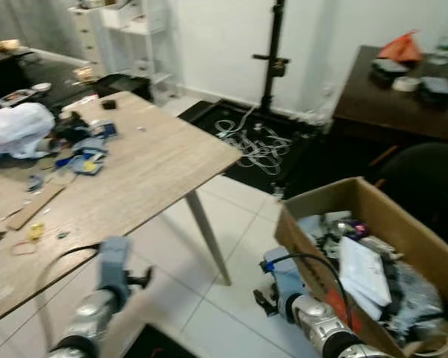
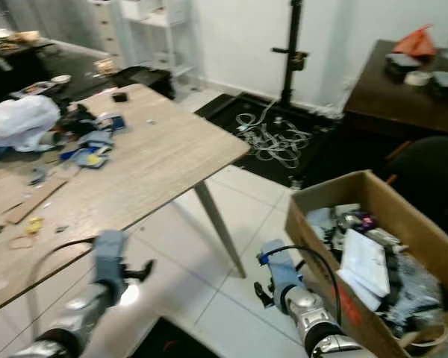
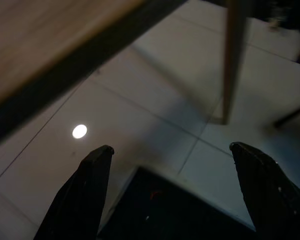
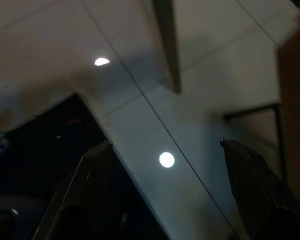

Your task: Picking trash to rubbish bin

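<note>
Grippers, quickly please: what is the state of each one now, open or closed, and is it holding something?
Left gripper: open, holding nothing, hanging over the tiled floor.
Right gripper: open, holding nothing, also over the floor.

Our left: table (image 1: 157, 160) with trash (image 1: 75, 145) on it | our right: box (image 1: 403, 231) on floor, full | behind: desk (image 1: 373, 104), stand (image 1: 272, 60)

I've got both arms low and forward, left gripper (image 3: 170, 155) fingers spread wide, right gripper (image 4: 165, 150) spread wide too
</note>
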Controlling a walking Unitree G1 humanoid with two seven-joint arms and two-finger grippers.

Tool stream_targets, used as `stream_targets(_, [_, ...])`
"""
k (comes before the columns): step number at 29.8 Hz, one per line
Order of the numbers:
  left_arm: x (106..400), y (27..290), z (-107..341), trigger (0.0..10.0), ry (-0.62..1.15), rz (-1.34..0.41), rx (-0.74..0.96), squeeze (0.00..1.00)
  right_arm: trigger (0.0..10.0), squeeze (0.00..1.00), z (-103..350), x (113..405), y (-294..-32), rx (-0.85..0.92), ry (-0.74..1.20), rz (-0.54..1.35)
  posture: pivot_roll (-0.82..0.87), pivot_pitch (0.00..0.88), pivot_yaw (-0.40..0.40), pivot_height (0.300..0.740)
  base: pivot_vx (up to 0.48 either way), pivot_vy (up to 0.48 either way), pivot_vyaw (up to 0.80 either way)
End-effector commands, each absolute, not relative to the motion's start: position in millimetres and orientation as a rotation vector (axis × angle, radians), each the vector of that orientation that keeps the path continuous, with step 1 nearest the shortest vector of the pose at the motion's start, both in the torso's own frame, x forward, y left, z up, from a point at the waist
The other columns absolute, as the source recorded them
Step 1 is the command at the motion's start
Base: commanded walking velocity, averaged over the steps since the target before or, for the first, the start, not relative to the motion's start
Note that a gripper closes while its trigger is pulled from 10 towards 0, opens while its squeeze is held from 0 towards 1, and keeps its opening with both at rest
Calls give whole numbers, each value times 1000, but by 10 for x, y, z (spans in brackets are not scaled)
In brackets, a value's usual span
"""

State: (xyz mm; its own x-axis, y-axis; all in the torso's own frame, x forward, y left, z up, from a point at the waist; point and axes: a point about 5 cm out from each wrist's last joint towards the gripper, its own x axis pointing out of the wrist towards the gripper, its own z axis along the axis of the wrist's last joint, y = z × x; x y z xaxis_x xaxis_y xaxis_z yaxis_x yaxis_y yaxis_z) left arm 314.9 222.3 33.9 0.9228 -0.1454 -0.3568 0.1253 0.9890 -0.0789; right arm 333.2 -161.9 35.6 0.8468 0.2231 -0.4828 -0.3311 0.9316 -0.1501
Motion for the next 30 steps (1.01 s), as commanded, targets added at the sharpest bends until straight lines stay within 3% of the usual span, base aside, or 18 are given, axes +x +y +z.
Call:
stream_targets(1, [3067, 2201, 259, 10000, 371, -156, -73, 0, 10000, 0, 332, 3303, -1616, -199, 469, 306, -100, 236, 36, 740, 0, 0, 706])
stream_targets(2, [3067, 2201, 259, 10000, 371, -156, -73, 0, 10000, 0, 332, 3303, -1616, -199, 469, 306, -100, 236, 36, 740, 0, 0, 706])
stream_targets(6, [2513, 2192, -209, 10000, 565, -354, 79, 0, 10000, 0, 196, 3157, -1658, -167, 476, 330, -83, 262, 29, 740, 0, 0, 711])
stream_targets(7, [2513, 2192, -209, 10000, 565, -354, 79, 0, 10000, 0, 196, 3157, -1658, -167, 476, 330, -83, 262, 29, 740, 0, 0, 712])
stream_targets(8, [2197, 2166, -433, 10000, 697, -464, 130, 0, 10000, 0, 106, 3066, -1673, -169, 499, 341, -78, 264, 30, 740, 0, 0, 706])
stream_targets(9, [2197, 2166, -433, 10000, 697, -464, 130, 0, 10000, 0, 106, 3066, -1673, -169, 499, 341, -78, 264, 30, 740, 0, 0, 706])
stream_targets(12, [1712, 2275, -683, 10000, 883, -509, 151, 0, 10000, 0, -66, 2887, -1672, -142, 552, 354, -62, 286, 40, 740, 0, 0, 712])
stream_targets(15, [1520, 2384, -748, 10000, 947, -478, 171, 0, 10000, 0, -149, 2795, -1620, -135, 575, 376, -63, 289, 56, 740, 0, 0, 710])
stream_targets(19, [1514, 2554, -728, 10000, 951, -324, 146, 0, 10000, 0, -226, 2712, -1519, -131, 596, 407, -62, 255, 81, 740, 0, 0, 709])
stream_targets(24, [1857, 2667, -526, 10000, 759, -116, -22, 0, 10000, 0, -249, 2686, -1485, -149, 604, 422, -50, 180, 95, 740, 0, 0, 712])
stream_targets(30, [2117, 2588, -360, 10000, 568, -101, -247, 0, 10000, 0, -212, 2728, -1419, -163, 594, 469, -28, 130, 74, 740, 0, 0, 711])
